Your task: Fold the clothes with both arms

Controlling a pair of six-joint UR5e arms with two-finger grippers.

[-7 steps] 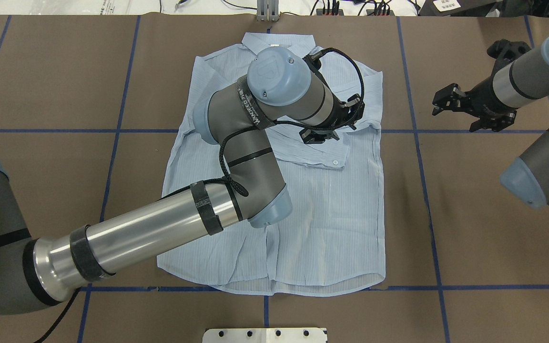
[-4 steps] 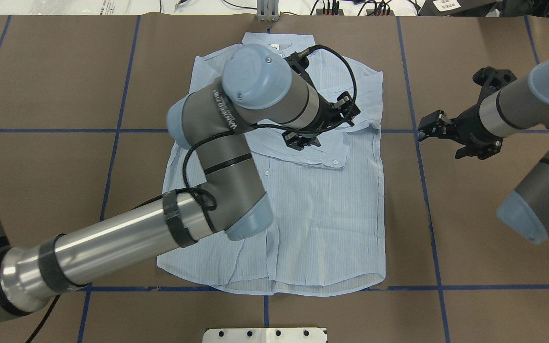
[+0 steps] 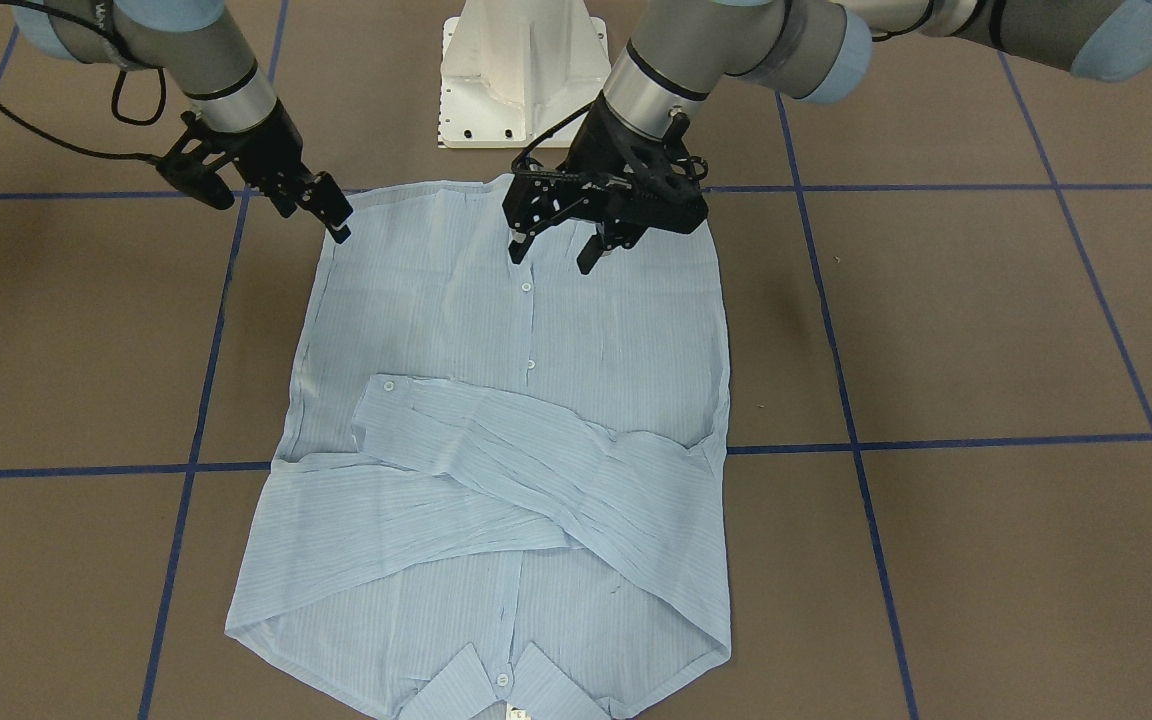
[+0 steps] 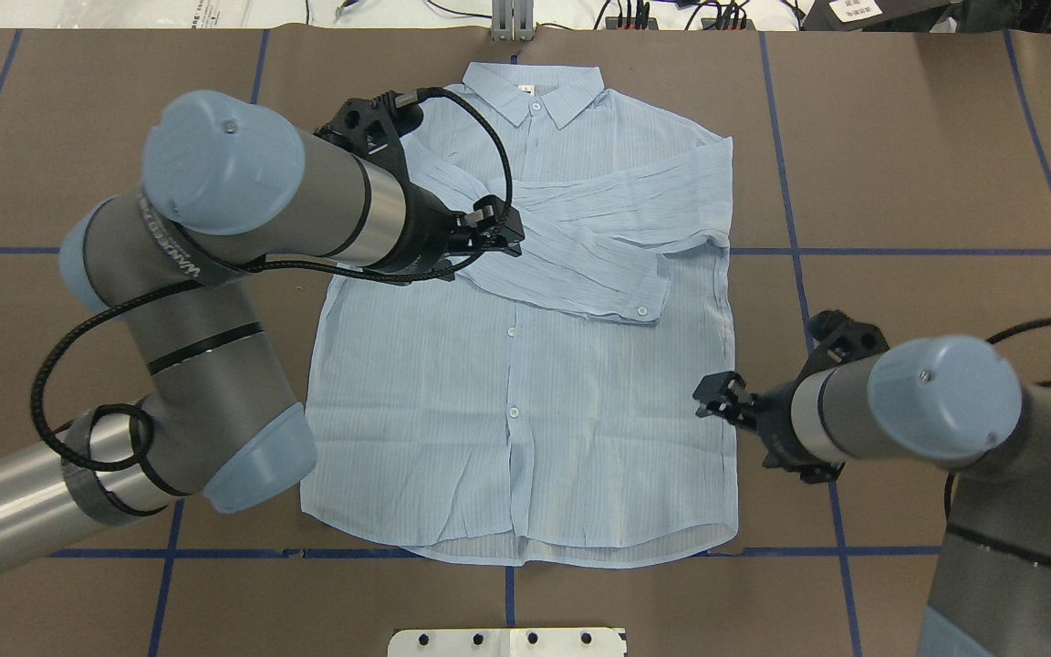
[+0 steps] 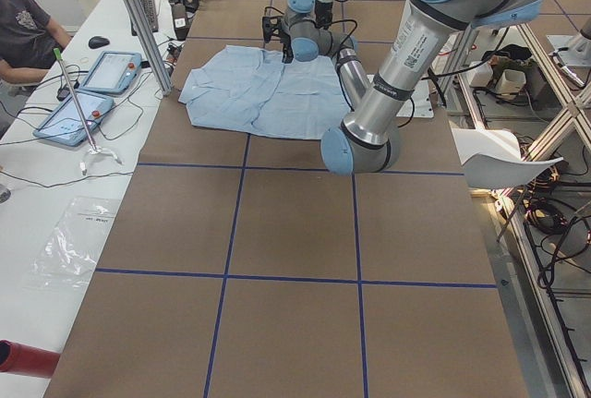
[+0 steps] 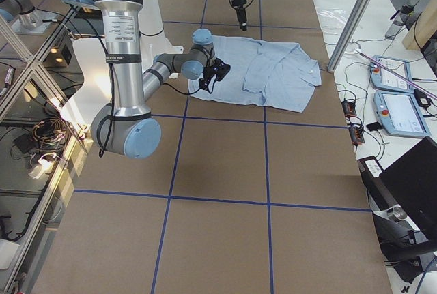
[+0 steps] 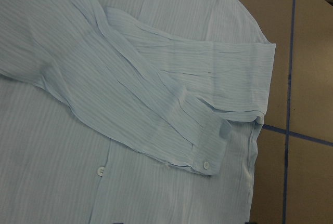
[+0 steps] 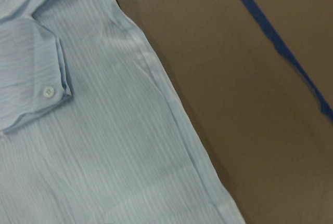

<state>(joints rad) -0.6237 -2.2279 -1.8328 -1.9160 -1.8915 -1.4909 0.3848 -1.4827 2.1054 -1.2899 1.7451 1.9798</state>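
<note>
L hand (image 3: 551, 258) open, empty, above shirt (image 3: 496, 400) | R hand (image 3: 316, 218) open, empty, at shirt edge

**Left arm** (image 4: 197, 365): enters from the table's near left corner and folds sharply at the elbow. The wrist runs rightward.

**Left gripper** (image 3: 550, 257): hangs raised above the surface, about mid-width in the table's far half. Fingers point down, jaws spread wide.

**Right arm** (image 4: 936, 411): comes in from the table's near right side, with the wrist levelled toward the left.

**Right gripper** (image 4: 713, 400): sits low over the surface, right of centre (jaws look wide apart).
</note>
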